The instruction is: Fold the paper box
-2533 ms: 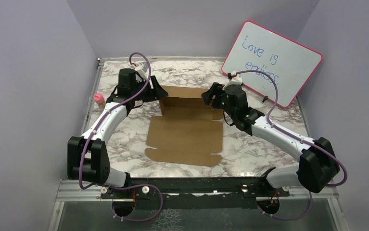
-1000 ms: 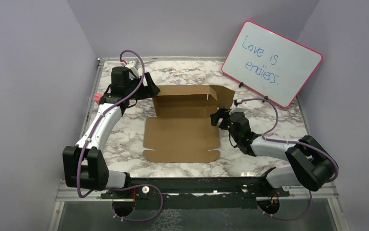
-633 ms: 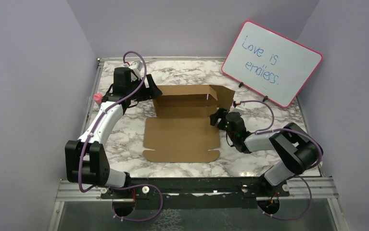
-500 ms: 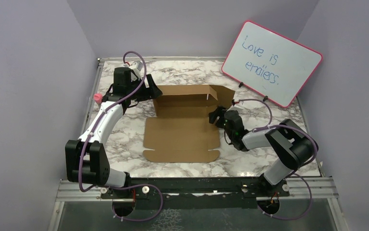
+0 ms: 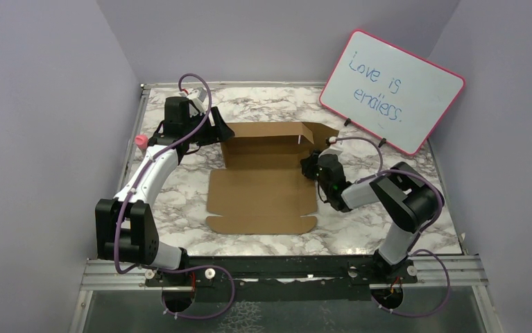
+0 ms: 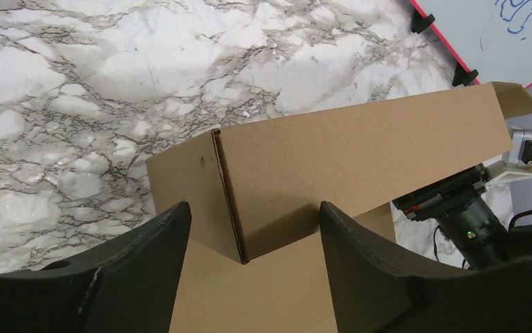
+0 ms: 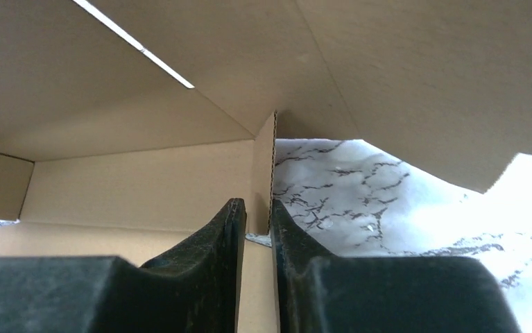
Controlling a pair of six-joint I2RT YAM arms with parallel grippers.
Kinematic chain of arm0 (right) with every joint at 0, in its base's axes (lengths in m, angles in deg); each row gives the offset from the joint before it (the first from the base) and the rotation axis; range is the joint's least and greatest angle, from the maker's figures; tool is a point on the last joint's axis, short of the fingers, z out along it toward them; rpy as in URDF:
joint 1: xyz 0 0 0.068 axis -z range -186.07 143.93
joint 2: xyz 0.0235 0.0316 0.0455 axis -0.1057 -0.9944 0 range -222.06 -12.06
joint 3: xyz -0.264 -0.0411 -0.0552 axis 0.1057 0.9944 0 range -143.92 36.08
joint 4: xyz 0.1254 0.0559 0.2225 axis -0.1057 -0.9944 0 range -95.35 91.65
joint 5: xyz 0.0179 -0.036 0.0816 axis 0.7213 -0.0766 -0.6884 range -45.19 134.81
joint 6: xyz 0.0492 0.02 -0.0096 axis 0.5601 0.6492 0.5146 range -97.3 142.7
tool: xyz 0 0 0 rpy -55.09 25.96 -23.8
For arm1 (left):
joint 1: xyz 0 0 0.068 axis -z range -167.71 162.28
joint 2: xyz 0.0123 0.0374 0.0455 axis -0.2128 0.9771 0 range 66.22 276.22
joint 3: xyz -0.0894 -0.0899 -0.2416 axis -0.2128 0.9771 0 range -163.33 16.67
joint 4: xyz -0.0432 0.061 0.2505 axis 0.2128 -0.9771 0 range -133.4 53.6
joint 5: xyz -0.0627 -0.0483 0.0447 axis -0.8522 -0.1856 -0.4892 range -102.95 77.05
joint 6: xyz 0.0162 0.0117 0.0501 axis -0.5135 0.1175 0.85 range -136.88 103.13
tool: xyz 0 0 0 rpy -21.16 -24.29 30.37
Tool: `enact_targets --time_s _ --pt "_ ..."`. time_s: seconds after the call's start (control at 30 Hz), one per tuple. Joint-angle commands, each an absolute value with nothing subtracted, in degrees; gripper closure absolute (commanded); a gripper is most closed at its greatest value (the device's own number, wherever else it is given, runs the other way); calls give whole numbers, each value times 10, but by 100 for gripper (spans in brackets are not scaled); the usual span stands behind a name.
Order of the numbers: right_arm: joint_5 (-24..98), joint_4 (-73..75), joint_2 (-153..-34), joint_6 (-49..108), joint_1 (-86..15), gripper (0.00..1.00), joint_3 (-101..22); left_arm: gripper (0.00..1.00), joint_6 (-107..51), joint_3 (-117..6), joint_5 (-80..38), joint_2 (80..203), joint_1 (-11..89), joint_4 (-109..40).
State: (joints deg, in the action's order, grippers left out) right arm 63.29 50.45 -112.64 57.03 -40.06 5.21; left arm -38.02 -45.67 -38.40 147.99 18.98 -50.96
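The paper box (image 5: 263, 194) is a brown cardboard sheet lying flat mid-table, with its rear wall (image 5: 263, 139) folded upright. My left gripper (image 5: 216, 133) is open and empty at the box's rear left corner. In the left wrist view that corner fold (image 6: 232, 201) stands between my spread fingers (image 6: 145, 270). My right gripper (image 5: 309, 167) is low at the box's right rear side. In the right wrist view its jaws are almost together, round the upright edge of the side flap (image 7: 264, 173). The rear wall's right end flap (image 5: 325, 139) angles outward.
A pink-framed whiteboard (image 5: 395, 90) with blue writing leans at the back right, and its feet show in the left wrist view (image 6: 465, 75). A small pink object (image 5: 141, 142) sits at the table's left edge. Purple walls enclose the marble table (image 5: 374, 229).
My right arm has dropped low, folded its elbow in and moved its gripper up to the box's right side flap. The left arm has barely moved. The rear wall's right end flap swung outward.
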Motion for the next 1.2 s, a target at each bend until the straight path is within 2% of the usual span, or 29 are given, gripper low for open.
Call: enact_targets --time_s 0.0,0.1,0.37,0.6,0.77,0.93,1.17 --pt "599 533 -1139 519 -396 80 29 32 -382 -451 -399 1487 186 -504" --pt "576 537 -1148 492 -398 87 24 33 -383 -450 -402 1488 186 -502" --pt "572 527 -1165 405 -415 87 6 34 -387 -449 -409 1488 186 -499" --pt "618 510 -1186 342 -448 85 -22 35 -388 -447 -411 1488 188 -496" --pt "671 506 -1187 297 -467 81 -30 35 -389 -447 -411 1488 187 -497" --pt "664 507 -1173 296 -470 77 -28 35 -389 -447 -403 1484 187 -497" --pt "678 498 -1113 318 -470 65 1 33 -375 -448 -359 1459 187 -504"
